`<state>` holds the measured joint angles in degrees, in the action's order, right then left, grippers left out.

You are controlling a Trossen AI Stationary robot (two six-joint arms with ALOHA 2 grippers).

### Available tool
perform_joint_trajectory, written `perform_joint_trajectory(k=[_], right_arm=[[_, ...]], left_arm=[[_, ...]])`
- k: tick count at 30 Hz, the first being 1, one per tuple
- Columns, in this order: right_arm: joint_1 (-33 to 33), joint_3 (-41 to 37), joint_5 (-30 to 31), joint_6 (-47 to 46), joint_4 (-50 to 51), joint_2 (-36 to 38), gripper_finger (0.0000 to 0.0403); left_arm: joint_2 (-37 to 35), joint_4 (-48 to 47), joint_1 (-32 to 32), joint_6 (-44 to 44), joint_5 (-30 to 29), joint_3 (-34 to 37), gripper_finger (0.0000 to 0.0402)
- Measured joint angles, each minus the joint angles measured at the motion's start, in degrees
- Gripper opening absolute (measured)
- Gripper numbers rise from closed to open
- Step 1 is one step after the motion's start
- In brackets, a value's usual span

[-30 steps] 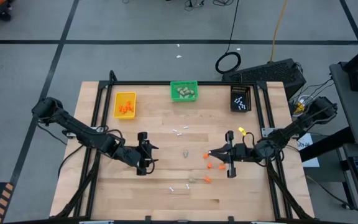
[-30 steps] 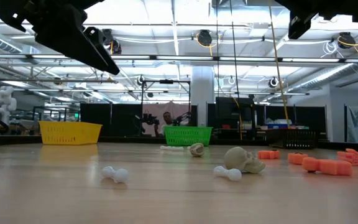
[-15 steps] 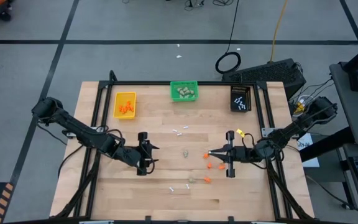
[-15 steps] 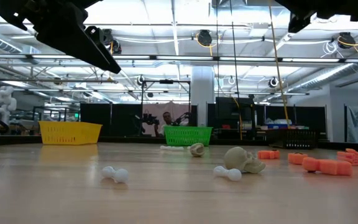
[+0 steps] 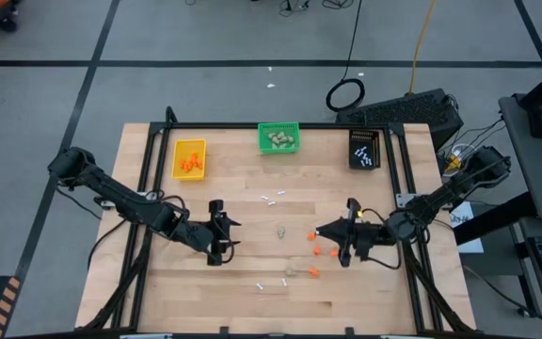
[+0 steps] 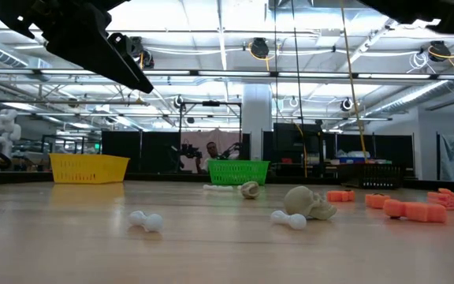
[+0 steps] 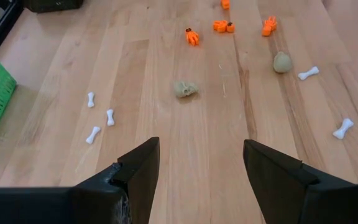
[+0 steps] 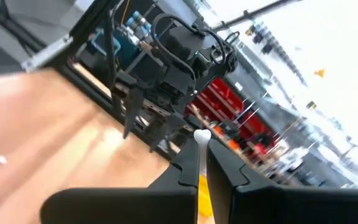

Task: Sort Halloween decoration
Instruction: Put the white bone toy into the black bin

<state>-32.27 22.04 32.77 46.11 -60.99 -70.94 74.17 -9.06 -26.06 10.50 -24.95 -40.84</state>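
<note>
The right gripper [image 8: 202, 163] hangs over the table's right side, rolled partway over, its fingers pinched shut on a white bone [image 8: 201, 135] whose knob pokes out past the tips. The left gripper [image 7: 201, 165] waits over the table's left-middle, fingers spread wide and empty.

Bones already lie in the black bin [image 5: 364, 151] at the back right corner, so that looks like the place for this one. To do it well, I'd carry the bone high enough to clear the rim, level the wrist, and let go only once the tips are squarely over the bin; a roll like this could flick it out.

Loose pieces are left: orange bits [image 5: 314, 250], skulls [image 7: 186, 89] and more bones [image 5: 273, 198] mid-table. The yellow bin [image 5: 189, 158] holds orange pieces, the green bin [image 5: 278, 137] skulls.
</note>
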Motion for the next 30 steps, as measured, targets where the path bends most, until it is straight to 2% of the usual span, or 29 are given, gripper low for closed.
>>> perform_joint_trajectory(k=[6, 10, 21, 30], right_arm=[[0.0, 0.0, 0.0, 11.2, 0.0, 0.0, 0.0], [0.0, 0.0, 0.0, 12.9, 0.0, 0.0, 0.0], [0.0, 0.0, 0.1, 11.2, 0.0, 0.0, 0.0], [0.0, 0.0, 0.2, 0.7, 0.0, 0.0, 0.0]], left_arm=[[0.0, 0.0, 0.0, 0.0, 0.0, 0.0, 0.0231], [0.0, 0.0, 0.0, 0.0, 0.0, 0.0, 0.0231], [0.0, 0.0, 0.0, 0.0, 0.0, 0.0, 0.0231], [0.0, 0.0, 0.0, 0.0, 0.0, 0.0, 0.0231]])
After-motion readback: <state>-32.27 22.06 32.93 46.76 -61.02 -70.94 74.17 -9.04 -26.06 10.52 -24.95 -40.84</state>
